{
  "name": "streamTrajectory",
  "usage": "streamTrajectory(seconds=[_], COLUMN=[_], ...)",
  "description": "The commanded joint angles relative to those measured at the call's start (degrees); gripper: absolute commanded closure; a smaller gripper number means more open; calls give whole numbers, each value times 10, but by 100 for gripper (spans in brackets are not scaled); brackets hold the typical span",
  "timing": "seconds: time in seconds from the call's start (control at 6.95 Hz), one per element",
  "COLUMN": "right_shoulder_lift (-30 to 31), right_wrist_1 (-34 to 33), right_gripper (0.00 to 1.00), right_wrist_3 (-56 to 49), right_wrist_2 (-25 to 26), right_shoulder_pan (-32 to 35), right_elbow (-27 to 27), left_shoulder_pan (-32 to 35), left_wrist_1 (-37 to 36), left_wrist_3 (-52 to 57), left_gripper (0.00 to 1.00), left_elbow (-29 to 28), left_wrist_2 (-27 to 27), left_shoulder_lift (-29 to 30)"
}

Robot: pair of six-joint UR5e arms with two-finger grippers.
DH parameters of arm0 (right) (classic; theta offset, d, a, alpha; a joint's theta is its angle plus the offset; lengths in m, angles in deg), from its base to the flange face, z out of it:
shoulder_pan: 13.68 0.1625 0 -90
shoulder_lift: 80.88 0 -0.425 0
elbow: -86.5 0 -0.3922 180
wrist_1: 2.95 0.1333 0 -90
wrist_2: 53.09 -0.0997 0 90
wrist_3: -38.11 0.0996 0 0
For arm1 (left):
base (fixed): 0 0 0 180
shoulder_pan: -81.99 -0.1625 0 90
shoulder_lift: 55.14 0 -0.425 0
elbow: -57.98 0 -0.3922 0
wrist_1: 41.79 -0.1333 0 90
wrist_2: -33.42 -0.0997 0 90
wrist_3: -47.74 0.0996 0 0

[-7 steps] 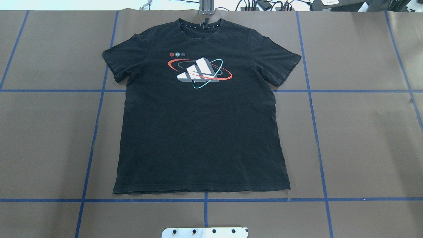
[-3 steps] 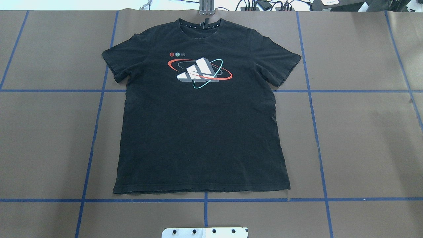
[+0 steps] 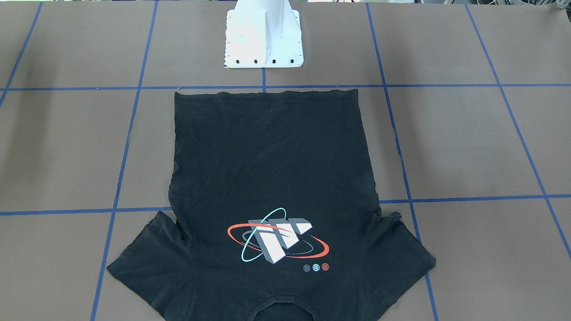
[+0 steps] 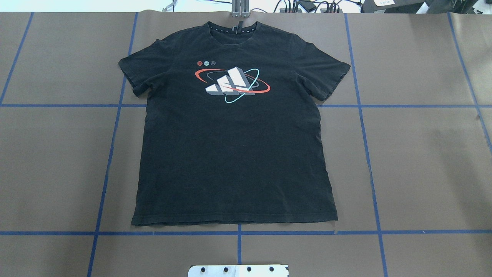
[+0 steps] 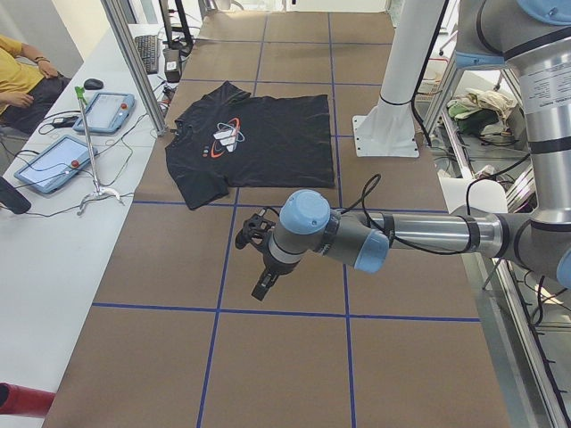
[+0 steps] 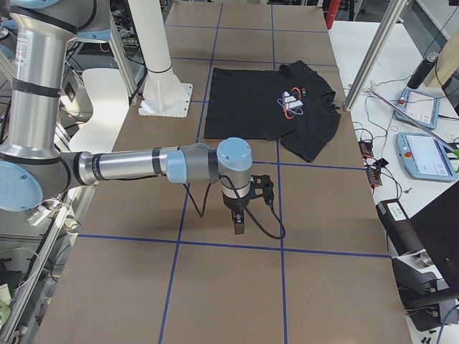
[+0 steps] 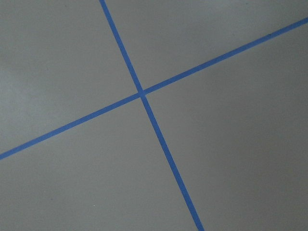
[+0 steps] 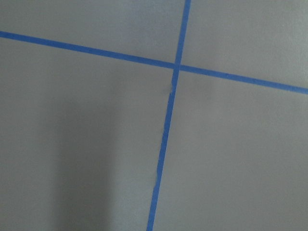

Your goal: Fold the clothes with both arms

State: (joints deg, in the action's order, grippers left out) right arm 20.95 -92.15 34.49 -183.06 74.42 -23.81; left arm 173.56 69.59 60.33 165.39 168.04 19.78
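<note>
The clothes are one black T-shirt [image 4: 230, 154] lying flat and face up on the brown table, collar at the far edge, hem toward the robot's base. Its grey-white block graphic with red and cyan rings [image 4: 232, 85] shows on the chest. It also appears in the front-facing view [image 3: 267, 165] and in both side views [image 5: 268, 134] [image 6: 251, 100]. My left gripper [image 5: 263, 285] hangs above bare table well off the shirt. My right gripper [image 6: 239, 228] does the same at the opposite end. I cannot tell whether either is open or shut. Both wrist views show only table and blue tape.
Blue tape lines [image 4: 239, 232] form a grid on the table. The white pedestal base [image 3: 263, 40] stands just behind the hem. A side bench holds tablets [image 5: 53, 165] and cables, with a seated person [image 5: 18, 80] beside it. A metal post [image 4: 240, 9] rises behind the collar.
</note>
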Motion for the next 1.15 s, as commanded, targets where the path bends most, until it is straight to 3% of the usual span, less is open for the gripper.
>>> streamTrajectory(seconds=[0.0, 0.29, 0.72, 1.01], right_shoulder_lift=[-1, -33, -151, -194], right_wrist_1=[115, 136, 139, 139], right_gripper=[0, 0, 0, 0], right_wrist_3=[3, 12, 66, 140], right_wrist_2=[5, -7, -41, -37], right_shoulder_pan=[-1, -1, -11, -81], right_elbow=[3, 24, 106, 110], left_shoulder_pan=[-1, -2, -48, -98], left_wrist_1=[46, 63, 79, 89], left_wrist_3=[0, -1, -149, -206], left_gripper=[0, 0, 0, 0], left_elbow=[-4, -14, -37, -36], left_wrist_2=[1, 6, 5, 1], left_shoulder_lift=[72, 149, 229, 263])
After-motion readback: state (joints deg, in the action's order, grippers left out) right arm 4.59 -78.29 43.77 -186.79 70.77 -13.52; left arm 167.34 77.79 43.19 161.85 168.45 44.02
